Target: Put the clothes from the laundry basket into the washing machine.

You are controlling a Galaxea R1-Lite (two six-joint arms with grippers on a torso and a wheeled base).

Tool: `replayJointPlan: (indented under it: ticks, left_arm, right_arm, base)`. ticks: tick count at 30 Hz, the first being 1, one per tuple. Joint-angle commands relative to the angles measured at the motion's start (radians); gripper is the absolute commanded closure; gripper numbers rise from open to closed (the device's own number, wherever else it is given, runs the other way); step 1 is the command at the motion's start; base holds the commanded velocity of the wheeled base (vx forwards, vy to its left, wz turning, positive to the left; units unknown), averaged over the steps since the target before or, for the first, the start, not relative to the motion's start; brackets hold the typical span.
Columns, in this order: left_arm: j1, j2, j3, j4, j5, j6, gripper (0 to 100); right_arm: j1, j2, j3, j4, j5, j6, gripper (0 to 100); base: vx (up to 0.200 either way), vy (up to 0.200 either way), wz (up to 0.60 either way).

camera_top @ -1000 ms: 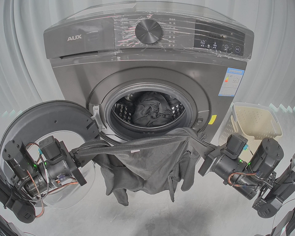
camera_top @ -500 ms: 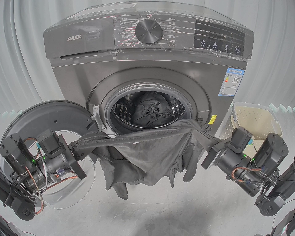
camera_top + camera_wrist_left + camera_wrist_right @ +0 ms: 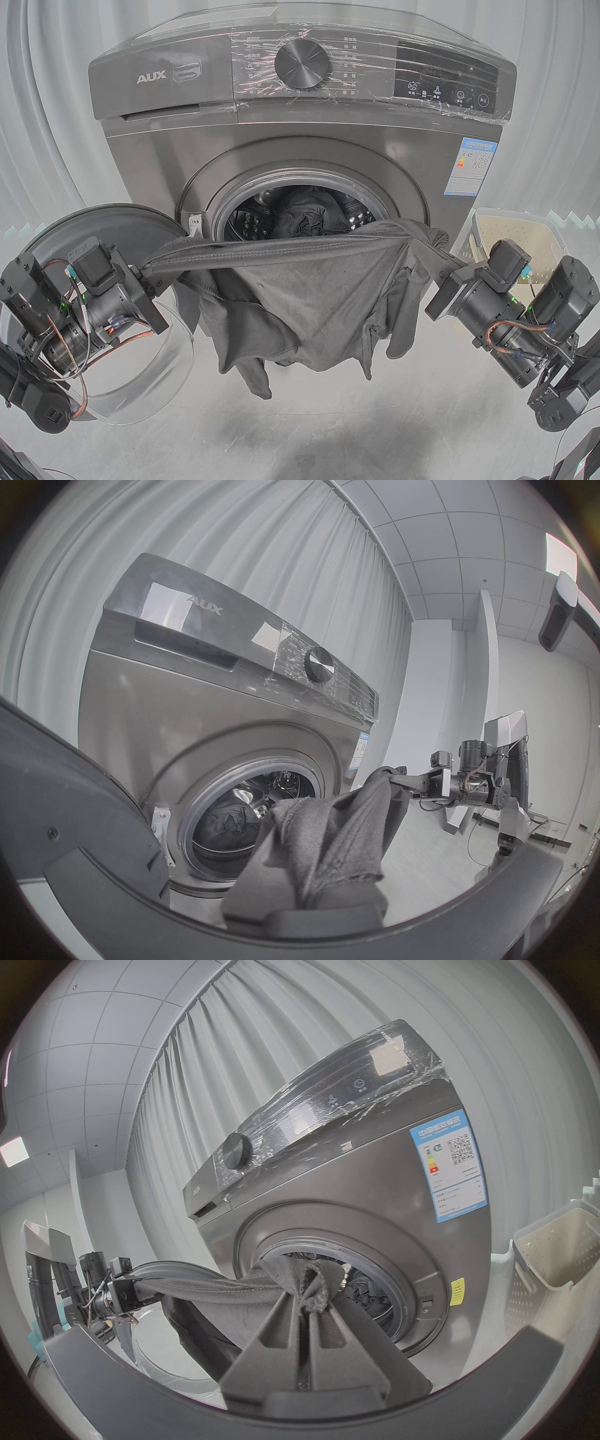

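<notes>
In the head view, the grey washing machine (image 3: 300,144) takes up the middle and top of the frame. Its round door (image 3: 119,231) is swung open at lower left. Dark clothes (image 3: 306,212) lie inside the drum (image 3: 250,222) at centre. A dark grey garment (image 3: 300,294) is stretched in front of the drum's mouth, its upper edge pulled taut and the rest hanging loose toward the floor. The left claw (image 3: 147,274), at middle left, is closed on one end of that edge. The right claw (image 3: 445,261), at middle right, is closed on the other end. The cream laundry basket (image 3: 531,240) stands on the floor at the right edge, just beside the machine.

In the left wrist view, the left claw (image 3: 306,902) pinches a bunched fold of the garment (image 3: 331,836). The cloth runs from there to the right claw (image 3: 406,783) farther off. The open drum with the clothes (image 3: 228,827) in it lies behind the cloth.

In the right wrist view, the right claw (image 3: 309,1319) has its fingers pressed together on a wad of the garment (image 3: 303,1279), close to the drum's rim. The cloth runs across to the left claw (image 3: 147,1288) near the open door. The laundry basket (image 3: 556,1260) stands beside the machine.
</notes>
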Motion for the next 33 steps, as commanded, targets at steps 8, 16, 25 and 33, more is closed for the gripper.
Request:
replayJointPlan:
  ticks: [8,16,25,33]
  left_arm:
    - [0.02,0.007,-0.017,0.001,0.001,-0.003,100]
    - [0.02,0.012,-0.015,0.001,0.003,-0.001,100]
    - [0.022,0.017,-0.02,0.001,0.003,-0.003,100]
    - [0.022,0.023,-0.017,0.001,0.003,-0.001,100]
  right_arm:
    - [-0.036,0.001,-0.001,-0.001,0.001,-0.001,100]
    - [-0.036,-0.004,0.001,-0.001,0.001,-0.003,100]
    - [-0.036,-0.002,0.008,-0.001,0.006,-0.001,100]
    - [-0.036,0.001,0.011,-0.001,0.007,0.003,100]
  base:
    - [0.0,0.0,0.0]
    - [0.0,0.0,0.0]
    - [0.0,0.0,0.0]
    - [0.0,0.0,0.0]
